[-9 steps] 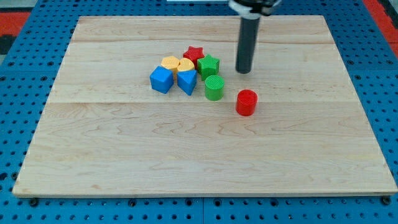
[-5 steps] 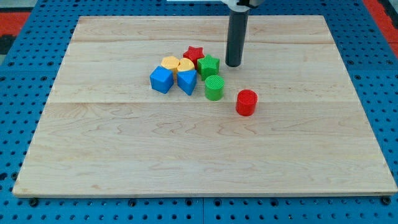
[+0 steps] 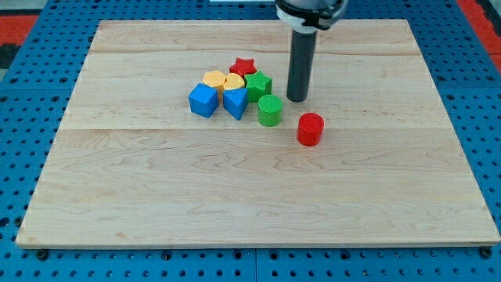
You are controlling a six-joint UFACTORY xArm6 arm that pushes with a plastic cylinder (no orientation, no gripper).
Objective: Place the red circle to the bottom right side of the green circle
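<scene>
The red circle (image 3: pixel 310 129) is a short red cylinder standing on the wooden board (image 3: pixel 250 188), to the lower right of the green circle (image 3: pixel 270 110), with a small gap between them. My tip (image 3: pixel 297 99) rests on the board just right of the green circle and just above the red circle, touching neither.
A cluster lies left of the green circle: a green star (image 3: pixel 258 84), a red star (image 3: pixel 244 67), two yellow blocks (image 3: pixel 223 81), a blue cube (image 3: pixel 203 100) and a blue wedge-like block (image 3: pixel 235 103). Blue pegboard surrounds the board.
My tip moved left and up the view, then came back down toward the red circle. The green star shifted slightly left. The red and green circles have not moved.
</scene>
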